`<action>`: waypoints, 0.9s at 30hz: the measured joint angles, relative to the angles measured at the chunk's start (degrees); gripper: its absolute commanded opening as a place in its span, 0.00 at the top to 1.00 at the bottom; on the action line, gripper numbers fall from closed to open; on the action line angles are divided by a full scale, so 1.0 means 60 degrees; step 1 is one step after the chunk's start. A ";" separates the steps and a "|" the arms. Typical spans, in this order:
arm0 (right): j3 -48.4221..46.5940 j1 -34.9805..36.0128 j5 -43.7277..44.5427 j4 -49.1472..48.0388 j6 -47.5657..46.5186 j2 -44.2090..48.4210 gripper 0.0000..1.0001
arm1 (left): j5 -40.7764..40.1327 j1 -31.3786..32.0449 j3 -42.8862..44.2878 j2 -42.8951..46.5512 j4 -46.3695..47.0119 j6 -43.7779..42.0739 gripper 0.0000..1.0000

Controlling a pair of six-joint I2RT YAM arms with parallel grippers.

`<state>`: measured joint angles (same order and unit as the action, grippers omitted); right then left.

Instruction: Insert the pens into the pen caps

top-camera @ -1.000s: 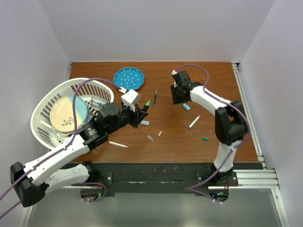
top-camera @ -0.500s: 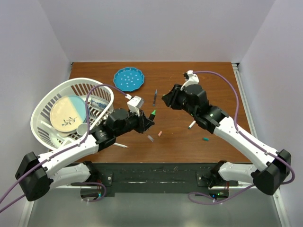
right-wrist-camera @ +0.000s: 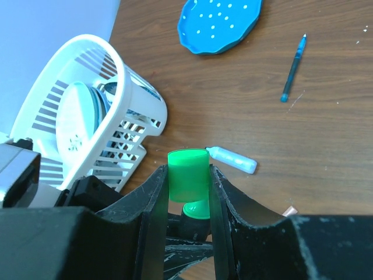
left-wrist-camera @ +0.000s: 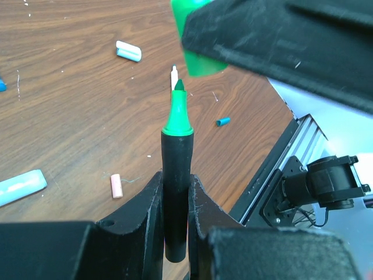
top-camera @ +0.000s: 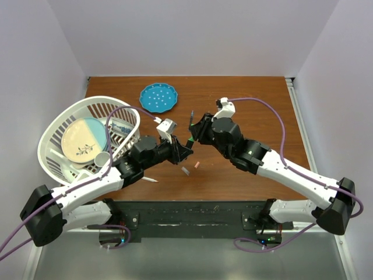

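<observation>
**Left gripper (left-wrist-camera: 176, 185) pinching a pen (left-wrist-camera: 176, 154), right gripper (right-wrist-camera: 188, 185) pinching the green cap (right-wrist-camera: 187, 174), nose to nose above the table (left-wrist-camera: 70, 116).**

Left jaws are pressed on the lower end of the dark barrel. The green nib (left-wrist-camera: 178, 114) stands well clear and points at the cap's mouth, just short of it and slightly to one side (in the right wrist view the nib collar sits directly under the cap). Right jaws squeeze the cap across its sides, so the mouth is free. Both parts are probably light, stiff, smooth plastic, likely to twist or slide in the pads under push. A low hold leaves a long lever, so nearer the nib would be steadier. Loose on the wood below, well apart, are a pink cap (left-wrist-camera: 116, 185), a light blue cap (left-wrist-camera: 128, 51) and a teal cap (left-wrist-camera: 222, 122).
</observation>
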<state>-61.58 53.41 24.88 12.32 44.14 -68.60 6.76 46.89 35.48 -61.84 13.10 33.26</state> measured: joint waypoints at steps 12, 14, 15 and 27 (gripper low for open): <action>0.0000 0.0120 0.0532 0.0084 -0.0102 -0.0189 1.00 | -0.0098 0.0000 -0.0113 0.0350 0.0040 0.0029 1.00; 0.0000 0.0120 0.0528 0.0087 -0.0098 -0.0200 1.00 | -0.0102 0.0000 -0.0113 0.0346 0.0073 0.0033 1.00; 0.0000 0.0120 0.0528 0.0084 -0.0098 -0.0208 1.00 | -0.0102 0.0000 -0.0113 0.0346 0.0120 0.0033 1.00; 0.0000 0.0506 0.0845 0.0102 0.0004 -0.0306 1.00 | -0.0109 0.0011 -0.0091 -0.0066 0.0525 0.0135 1.00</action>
<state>-61.58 56.45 29.95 12.93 44.16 -70.43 6.11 46.96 34.94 -62.24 16.25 34.06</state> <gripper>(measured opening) 0.326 0.193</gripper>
